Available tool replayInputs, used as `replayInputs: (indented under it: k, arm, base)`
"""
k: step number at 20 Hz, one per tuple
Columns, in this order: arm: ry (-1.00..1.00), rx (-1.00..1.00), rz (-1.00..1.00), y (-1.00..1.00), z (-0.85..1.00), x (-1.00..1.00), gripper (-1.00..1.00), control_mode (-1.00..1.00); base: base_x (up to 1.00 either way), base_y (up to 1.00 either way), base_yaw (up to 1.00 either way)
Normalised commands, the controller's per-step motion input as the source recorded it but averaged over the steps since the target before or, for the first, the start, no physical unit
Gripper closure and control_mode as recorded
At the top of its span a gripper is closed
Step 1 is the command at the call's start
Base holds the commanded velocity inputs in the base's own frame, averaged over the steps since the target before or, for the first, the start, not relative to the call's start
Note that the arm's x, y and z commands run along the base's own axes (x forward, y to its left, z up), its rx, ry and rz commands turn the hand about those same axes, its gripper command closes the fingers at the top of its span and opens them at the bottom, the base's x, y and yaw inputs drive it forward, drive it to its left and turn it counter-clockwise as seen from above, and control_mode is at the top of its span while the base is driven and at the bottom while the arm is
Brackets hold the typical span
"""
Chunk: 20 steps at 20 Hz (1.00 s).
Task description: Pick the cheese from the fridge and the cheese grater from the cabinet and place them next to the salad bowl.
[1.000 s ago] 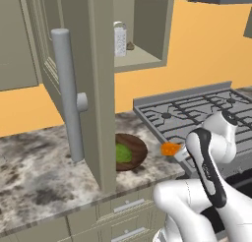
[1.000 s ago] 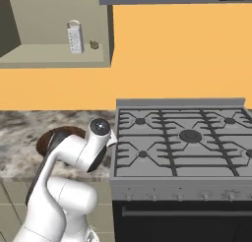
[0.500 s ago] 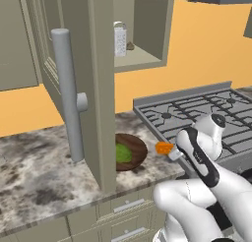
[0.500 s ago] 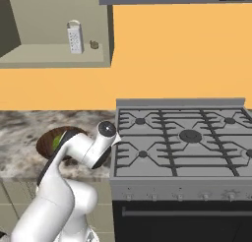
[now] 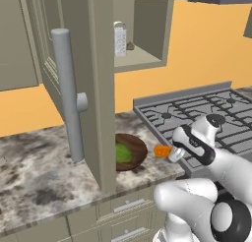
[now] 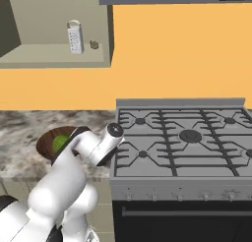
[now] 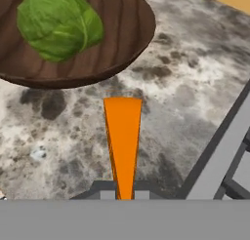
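Hand (image 5: 170, 152) clamping cheese (image 7: 122, 141) w/ salad bowl (image 7: 124, 49) just ahead; releasing too high risking wedge tumbling off tabletop (image 7: 195, 88).

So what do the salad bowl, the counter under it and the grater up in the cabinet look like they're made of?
Salad bowl: dark brown wood, going by the grain lines, matte finish. Counter: mottled grey-brown stone, probably granite or marble, lightly polished. Cheese grater: silvery-white with dotted perforated faces, likely metal, though too small to be sure.
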Motion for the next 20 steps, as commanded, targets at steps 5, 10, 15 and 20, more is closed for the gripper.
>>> replayInputs:
  k: [5,10,15,20]
  arm:
    - [-0.03,-0.07,0.09,0.00,-0.42,0.14,1.00,-1.00]
    - [-0.02,-0.05,0.09,0.03,-0.46,0.17,1.00,-1.00]
    - [-0.01,-0.01,0.10,0.21,-0.54,0.32,1.00,-1.00]
    - [-0.02,0.00,0.11,0.22,-0.52,-0.01,-1.00,-1.00]
  base:
    - [0.00,0.00,0.00]
    - [0.00,0.00,0.00]
    - [0.00,0.00,0.00]
    - [0.00,0.00,0.00]
